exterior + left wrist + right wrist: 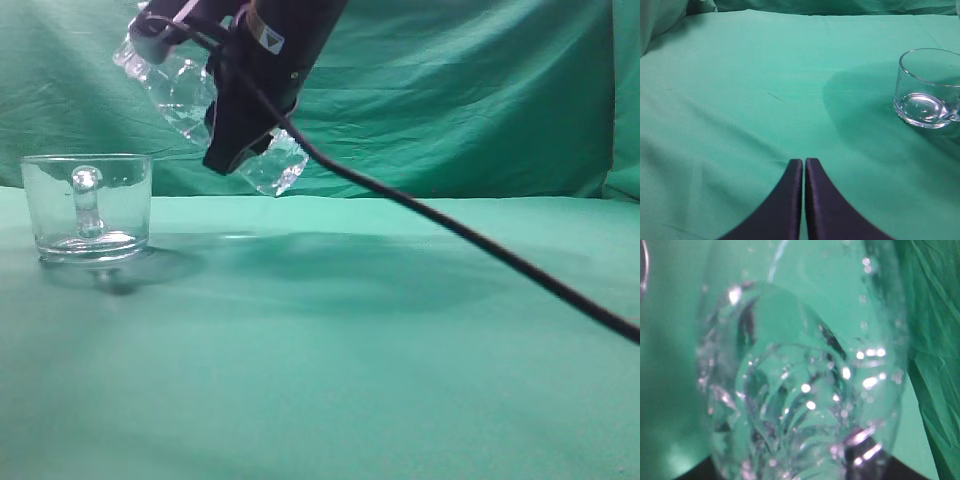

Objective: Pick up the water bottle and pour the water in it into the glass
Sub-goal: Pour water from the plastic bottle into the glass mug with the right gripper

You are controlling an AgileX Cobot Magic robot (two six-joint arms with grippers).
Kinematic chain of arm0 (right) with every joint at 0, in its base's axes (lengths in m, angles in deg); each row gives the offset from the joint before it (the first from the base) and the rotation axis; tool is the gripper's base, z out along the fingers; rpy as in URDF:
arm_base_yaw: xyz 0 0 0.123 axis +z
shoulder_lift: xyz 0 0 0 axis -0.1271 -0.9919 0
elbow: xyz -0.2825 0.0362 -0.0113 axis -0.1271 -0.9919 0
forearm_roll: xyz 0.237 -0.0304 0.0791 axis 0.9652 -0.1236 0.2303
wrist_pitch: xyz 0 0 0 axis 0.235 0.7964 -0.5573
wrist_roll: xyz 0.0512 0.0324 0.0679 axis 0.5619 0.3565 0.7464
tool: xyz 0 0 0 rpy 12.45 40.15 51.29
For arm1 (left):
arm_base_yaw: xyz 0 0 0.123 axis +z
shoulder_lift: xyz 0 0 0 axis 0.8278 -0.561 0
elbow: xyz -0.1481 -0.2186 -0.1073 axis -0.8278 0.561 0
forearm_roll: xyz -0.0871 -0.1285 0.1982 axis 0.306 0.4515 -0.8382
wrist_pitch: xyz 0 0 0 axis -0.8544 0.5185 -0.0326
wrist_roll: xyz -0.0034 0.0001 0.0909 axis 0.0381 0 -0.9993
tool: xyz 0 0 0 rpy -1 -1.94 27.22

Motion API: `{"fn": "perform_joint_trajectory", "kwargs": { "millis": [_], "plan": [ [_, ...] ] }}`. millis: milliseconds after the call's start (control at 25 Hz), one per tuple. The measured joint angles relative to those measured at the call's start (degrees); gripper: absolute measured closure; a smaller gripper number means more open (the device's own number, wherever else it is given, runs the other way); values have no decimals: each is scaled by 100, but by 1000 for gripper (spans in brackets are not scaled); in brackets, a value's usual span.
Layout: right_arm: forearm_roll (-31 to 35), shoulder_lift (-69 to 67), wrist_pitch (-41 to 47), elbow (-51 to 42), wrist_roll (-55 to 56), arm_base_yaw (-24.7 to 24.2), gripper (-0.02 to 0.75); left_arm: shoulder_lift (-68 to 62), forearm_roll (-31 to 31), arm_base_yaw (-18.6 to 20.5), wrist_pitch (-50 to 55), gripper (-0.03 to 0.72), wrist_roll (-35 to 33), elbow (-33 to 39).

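The water bottle [180, 95] is clear and ribbed. It hangs tilted high above the table, up and to the right of the glass [87, 205]. My right gripper [230, 140] is shut on its body. In the right wrist view the bottle [800, 380] fills the frame, with droplets and glints inside, and the right gripper's [790, 465] dark fingers show at the bottom. I see no stream of water. The glass, a clear mug with its handle facing the exterior camera, stands upright at the left and shows in the left wrist view [930, 87]. My left gripper [804, 161] is shut and empty over the cloth.
A green cloth [350, 350] covers the table, with a green drape [480, 100] behind it. A black cable [480, 240] runs from the right arm down to the right edge.
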Motion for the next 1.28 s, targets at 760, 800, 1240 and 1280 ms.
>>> {"fn": "perform_joint_trajectory", "kwargs": {
  "millis": [760,800,1240,1280],
  "plan": [
    [-2250,-71,358,22,32,159,437,0,0,0,0,688,0,0],
    [-2421,-71,374,22,32,159,437,0,0,0,0,688,0,0],
    [-2782,-71,699,22,-235,159,437,0,0,0,0,688,0,0],
    [-2782,-71,741,22,-324,159,437,0,0,0,0,688,0,0]
  ]
}}
